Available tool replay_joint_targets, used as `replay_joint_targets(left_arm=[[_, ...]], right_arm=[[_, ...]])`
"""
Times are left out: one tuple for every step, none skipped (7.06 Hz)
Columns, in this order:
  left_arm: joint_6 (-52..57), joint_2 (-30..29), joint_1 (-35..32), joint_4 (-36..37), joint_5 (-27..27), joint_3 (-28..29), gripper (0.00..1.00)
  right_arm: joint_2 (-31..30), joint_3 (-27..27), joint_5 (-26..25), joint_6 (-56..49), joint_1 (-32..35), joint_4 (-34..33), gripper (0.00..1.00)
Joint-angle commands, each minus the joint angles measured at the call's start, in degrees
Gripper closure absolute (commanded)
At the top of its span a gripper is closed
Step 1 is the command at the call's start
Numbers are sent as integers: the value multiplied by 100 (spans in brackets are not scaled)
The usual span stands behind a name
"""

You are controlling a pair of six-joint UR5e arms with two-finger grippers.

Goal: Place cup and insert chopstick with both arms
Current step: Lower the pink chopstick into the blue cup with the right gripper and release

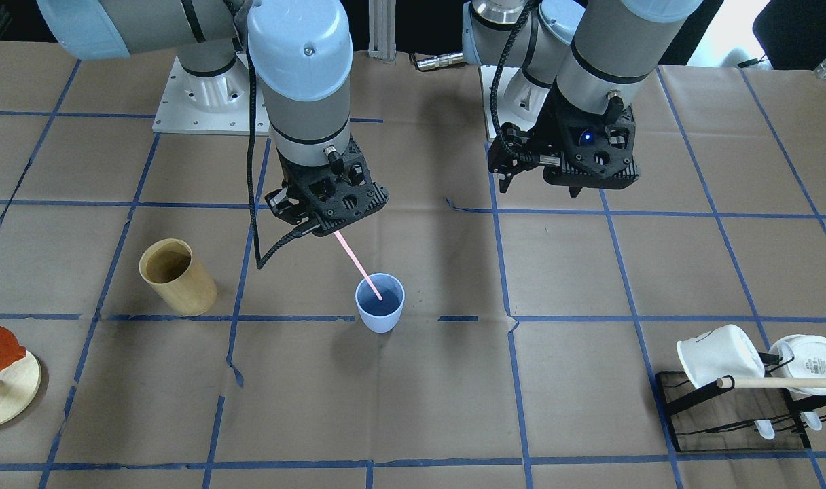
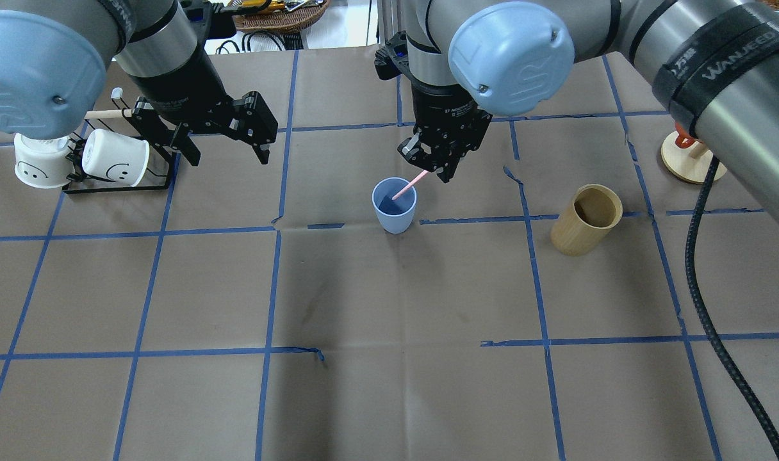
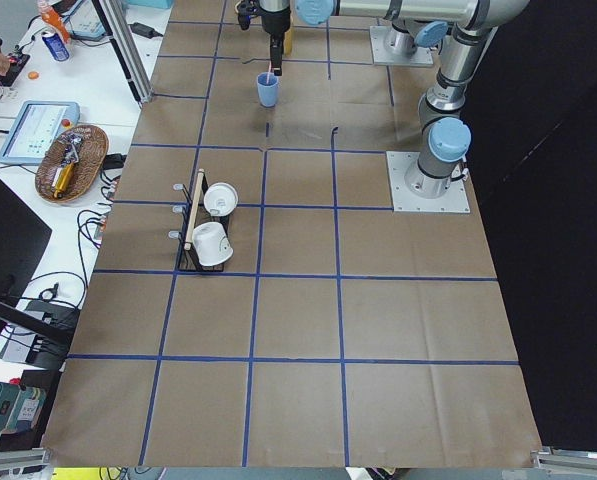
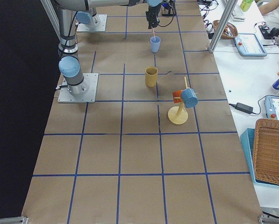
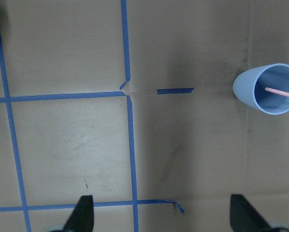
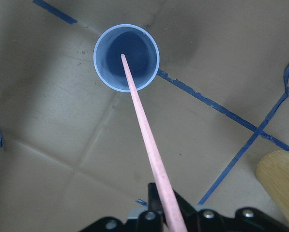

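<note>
The light-blue cup (image 1: 380,314) stands upright near the table's middle; it also shows in the overhead view (image 2: 394,218) and the left wrist view (image 5: 250,87). My right gripper (image 1: 325,227) is shut on the upper end of the pale-pink chopstick (image 1: 357,265) and holds it tilted above the cup. The stick's lower tip is inside the cup's mouth, as the right wrist view shows: stick (image 6: 146,137), cup (image 6: 139,50). My left gripper (image 2: 226,152) is open and empty, hovering well to the side of the cup.
A tan wooden cylinder (image 2: 587,219) stands beside the cup on the right arm's side. A black rack (image 2: 117,186) with white mugs (image 2: 115,163) and a wooden rod sits on the left arm's side. A round wooden stand (image 2: 690,160) is at the far right.
</note>
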Motion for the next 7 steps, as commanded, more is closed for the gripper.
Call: replay_joint_targets(left_arm=[[-4, 9, 2, 3, -6, 9, 0], [-4, 18, 2, -6, -15, 9, 0], [5, 18, 11, -6, 2, 0, 0], [14, 44, 29, -15, 20, 9, 0], [5, 35, 29, -15, 20, 0, 0], [5, 44, 29, -15, 20, 9, 0], [5, 44, 29, -15, 20, 9, 0]], right_arm=[[57, 13, 55, 55, 2, -180, 31], [57, 13, 151, 73, 10, -225, 1], [66, -4, 169, 90, 2, -260, 1], [66, -65, 169, 73, -16, -556, 1], [66, -161, 152, 82, -33, -577, 1], [40, -215, 91, 82, -199, -568, 1], [-91, -102, -75, 412, -505, -577, 2]])
